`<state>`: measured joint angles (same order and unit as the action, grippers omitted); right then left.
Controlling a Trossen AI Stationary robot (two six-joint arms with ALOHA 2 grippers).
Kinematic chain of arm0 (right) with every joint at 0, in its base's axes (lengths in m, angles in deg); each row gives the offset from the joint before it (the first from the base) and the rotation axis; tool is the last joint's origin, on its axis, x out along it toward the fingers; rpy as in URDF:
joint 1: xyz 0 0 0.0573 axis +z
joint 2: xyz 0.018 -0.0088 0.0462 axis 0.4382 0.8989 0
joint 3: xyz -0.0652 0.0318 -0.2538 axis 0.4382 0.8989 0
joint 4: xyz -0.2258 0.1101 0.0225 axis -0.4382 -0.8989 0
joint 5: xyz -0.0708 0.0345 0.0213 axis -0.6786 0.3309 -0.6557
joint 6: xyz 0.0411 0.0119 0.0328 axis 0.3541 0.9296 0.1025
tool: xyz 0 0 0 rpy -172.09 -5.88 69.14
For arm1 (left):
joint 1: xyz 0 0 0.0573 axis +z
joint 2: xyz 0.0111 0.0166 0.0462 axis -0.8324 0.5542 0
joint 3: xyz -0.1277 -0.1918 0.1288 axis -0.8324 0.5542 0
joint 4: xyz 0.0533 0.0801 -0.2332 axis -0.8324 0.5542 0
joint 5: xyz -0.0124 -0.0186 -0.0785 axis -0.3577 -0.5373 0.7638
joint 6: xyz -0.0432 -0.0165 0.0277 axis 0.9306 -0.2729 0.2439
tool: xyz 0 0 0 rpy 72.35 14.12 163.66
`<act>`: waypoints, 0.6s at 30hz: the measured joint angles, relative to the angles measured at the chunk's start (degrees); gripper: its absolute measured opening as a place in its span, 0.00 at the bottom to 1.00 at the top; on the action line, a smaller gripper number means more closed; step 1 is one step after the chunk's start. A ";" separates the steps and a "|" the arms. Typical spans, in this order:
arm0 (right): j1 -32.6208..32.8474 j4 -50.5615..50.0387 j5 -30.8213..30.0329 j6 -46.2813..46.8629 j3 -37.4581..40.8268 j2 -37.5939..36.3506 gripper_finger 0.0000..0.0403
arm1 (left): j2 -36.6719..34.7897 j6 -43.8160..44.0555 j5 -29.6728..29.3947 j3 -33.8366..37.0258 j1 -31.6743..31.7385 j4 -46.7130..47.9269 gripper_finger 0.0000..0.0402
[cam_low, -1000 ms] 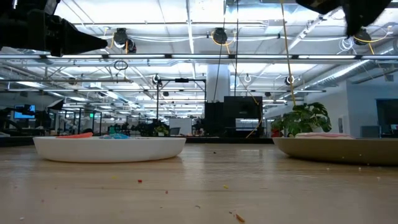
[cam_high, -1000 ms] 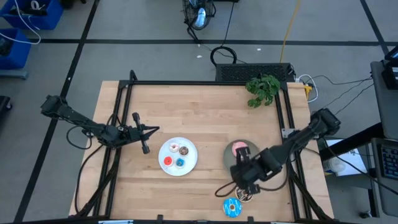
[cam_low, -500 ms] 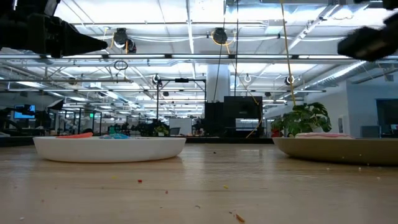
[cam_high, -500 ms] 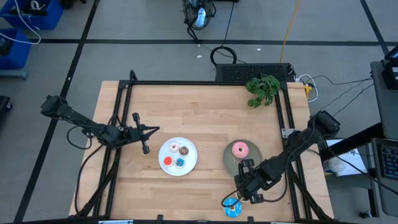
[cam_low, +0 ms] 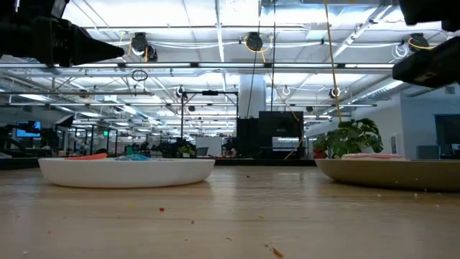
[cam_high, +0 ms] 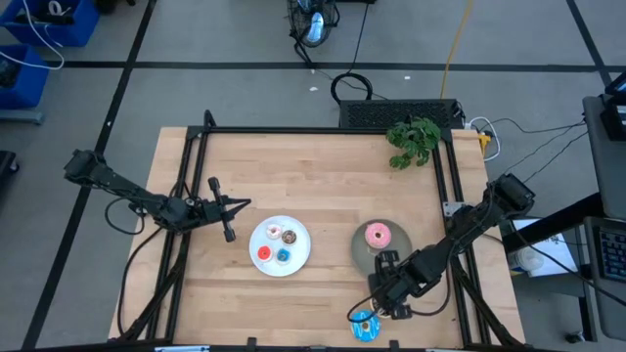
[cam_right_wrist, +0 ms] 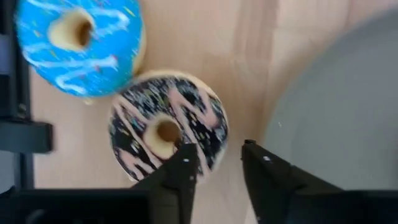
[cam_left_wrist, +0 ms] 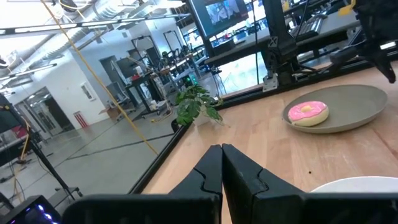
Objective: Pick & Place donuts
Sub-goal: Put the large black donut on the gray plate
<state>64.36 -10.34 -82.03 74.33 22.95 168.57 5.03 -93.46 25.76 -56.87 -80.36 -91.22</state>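
Note:
A sprinkled chocolate donut (cam_right_wrist: 134, 134) and a blue donut (cam_right_wrist: 106, 40) lie side by side on the wood near the table's front edge, beside the grey plate (cam_right_wrist: 342, 93). My right gripper (cam_right_wrist: 217, 158) points down over them, open: one finger stands over the chocolate donut's rim, the other between that donut and the plate. In the high view the gripper (cam_high: 383, 298) hides the chocolate donut; the blue donut (cam_high: 363, 326) shows. A pink donut (cam_high: 378, 235) lies on the grey plate. My left gripper (cam_high: 233, 207) is shut, level, left of the white plate (cam_high: 298, 256). My right gripper comes at the chocolate donut from above, with one finger (cam_right_wrist: 185, 165) over the part of the ring (cam_right_wrist: 208, 140) nearest the grey plate. Whether that finger touches the donut I cannot tell. The donut lies flat on the table.
The white plate holds several small donuts (cam_high: 275, 244). A green plant (cam_high: 413, 140) stands at the far right of the table. A black frame (cam_high: 293, 131) runs along the table's far and side edges. Bare wood lies between the two plates.
My right gripper has come down and gone a little toward the table's near edge, from over the grey plate to over the chocolate donut, which it now covers in the high view. The donuts and plates have stayed in place.

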 joint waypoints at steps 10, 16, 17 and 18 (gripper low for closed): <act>1.12 4.26 -4.86 -12.52 -0.02 0.00 0.48 | -0.01 0.20 -0.02 0.00 0.00 -0.02 0.04; 1.12 4.33 -4.68 -12.27 -0.02 0.10 0.47 | 0.00 0.11 -0.02 0.00 0.00 -0.02 0.04; 1.14 4.55 -4.68 -12.27 -0.02 0.20 0.47 | -0.01 0.11 -0.02 0.00 -0.01 -0.02 0.04; 1.14 4.85 -4.66 -12.25 -0.02 0.31 0.47 | -0.02 0.11 -0.02 0.00 0.00 -0.02 0.04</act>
<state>65.50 -5.49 -86.69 62.08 22.93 168.88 5.01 -93.35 25.74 -56.87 -80.35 -91.24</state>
